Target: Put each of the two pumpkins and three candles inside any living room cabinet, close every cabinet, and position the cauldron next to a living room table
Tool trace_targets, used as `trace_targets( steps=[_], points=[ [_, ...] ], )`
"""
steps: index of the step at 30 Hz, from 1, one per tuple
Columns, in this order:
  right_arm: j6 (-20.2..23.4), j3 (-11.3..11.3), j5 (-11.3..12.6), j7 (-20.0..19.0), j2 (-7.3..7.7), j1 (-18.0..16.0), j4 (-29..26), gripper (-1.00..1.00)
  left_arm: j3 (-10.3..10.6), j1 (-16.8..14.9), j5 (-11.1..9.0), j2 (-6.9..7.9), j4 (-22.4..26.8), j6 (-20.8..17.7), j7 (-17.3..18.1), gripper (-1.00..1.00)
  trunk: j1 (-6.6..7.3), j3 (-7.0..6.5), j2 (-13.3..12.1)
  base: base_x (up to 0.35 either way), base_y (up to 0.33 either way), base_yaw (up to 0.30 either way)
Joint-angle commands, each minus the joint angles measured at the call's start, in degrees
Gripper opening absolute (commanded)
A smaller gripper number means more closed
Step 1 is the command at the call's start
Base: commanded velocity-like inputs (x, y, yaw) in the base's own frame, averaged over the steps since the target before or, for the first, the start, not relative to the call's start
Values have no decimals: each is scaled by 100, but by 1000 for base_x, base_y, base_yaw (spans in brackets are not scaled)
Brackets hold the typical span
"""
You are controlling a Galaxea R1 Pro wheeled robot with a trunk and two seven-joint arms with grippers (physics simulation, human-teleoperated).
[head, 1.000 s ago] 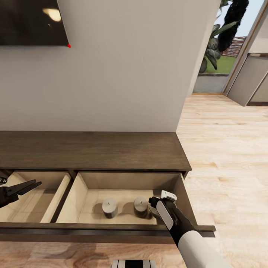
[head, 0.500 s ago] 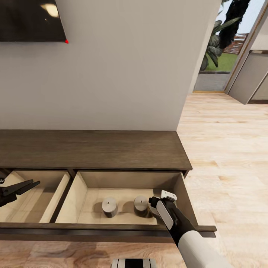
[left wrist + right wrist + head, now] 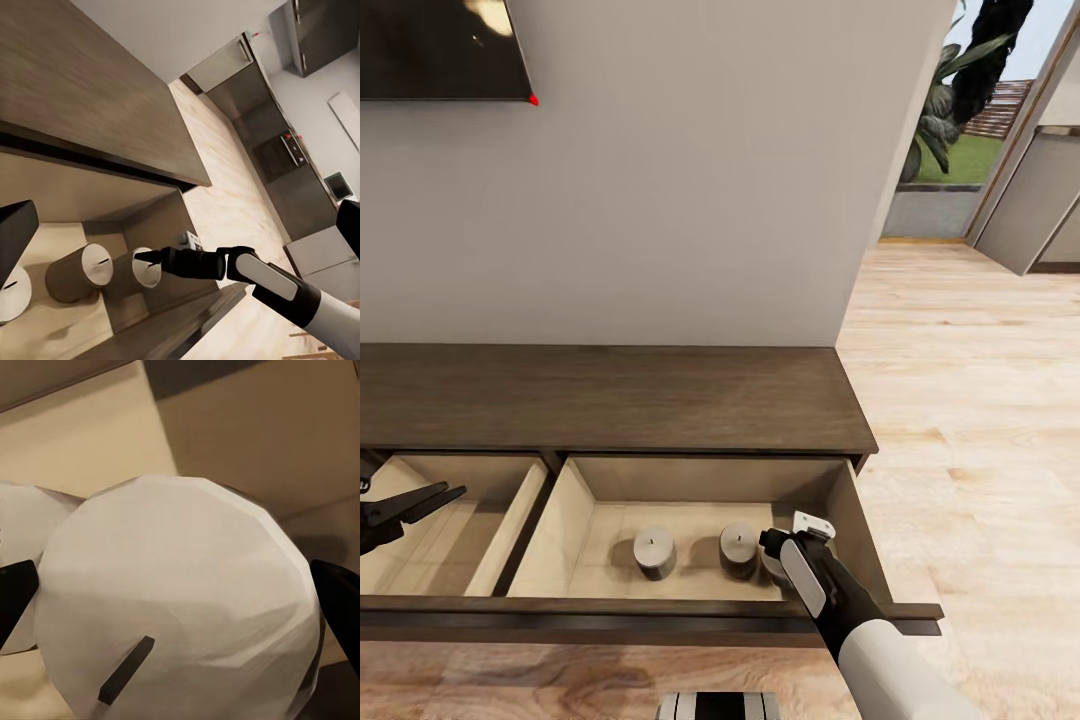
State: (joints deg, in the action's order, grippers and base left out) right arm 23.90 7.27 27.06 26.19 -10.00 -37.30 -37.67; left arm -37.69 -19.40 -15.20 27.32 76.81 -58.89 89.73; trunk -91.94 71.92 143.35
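Nothing shifted except the camera; right gripper (image 3: 772,552) straddles a candle (image 3: 180,600), grasp unclear, near the drawer wall (image 3: 847,520).

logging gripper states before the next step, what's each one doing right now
Left gripper: open, holding nothing, above the left drawer.
Right gripper: fingers either side of a candle in the right drawer; grip cannot be told.

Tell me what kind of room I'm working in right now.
Most likely a living room: a long low dark-brown wood cabinet stands against a plain wall beneath a wall-mounted black screen, on pale wood flooring. Its open drawer holds short grey-beige candles. A grey kitchen shows in the left wrist view.
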Motion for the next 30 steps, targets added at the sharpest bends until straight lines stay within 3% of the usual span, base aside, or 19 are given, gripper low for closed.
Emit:
trace_targets(
  steps=[1,2,3,13,23,30],
  points=[
    [18,12,36,45,0,-2,-7,-100,-1,-2,8,1,0,-61,27,100,1,5,2,0,0,0],
    [18,12,36,44,0,0,-7,-100,-1,-2,8,1,0,-61,27,100,1,5,2,0,0,0],
    [18,12,36,44,0,0,-9,100,-1,-2,8,2,0,-61,27,100,1,5,2,0,0,0],
    [10,15,36,45,0,-1,-9,100,-9,-2,8,1,0,-61,27,100,1,5,2,0,0,0],
    [9,14,36,44,0,-1,-11,100,-16,-2,16,2,0,-68,27,100,27,-217,-12,0,0,0],
    [35,12,30,49,0,-1,-20,100,-5,-2,185,2,0,-67,27,100,181,-343,-292,0,0,0]
  ],
)
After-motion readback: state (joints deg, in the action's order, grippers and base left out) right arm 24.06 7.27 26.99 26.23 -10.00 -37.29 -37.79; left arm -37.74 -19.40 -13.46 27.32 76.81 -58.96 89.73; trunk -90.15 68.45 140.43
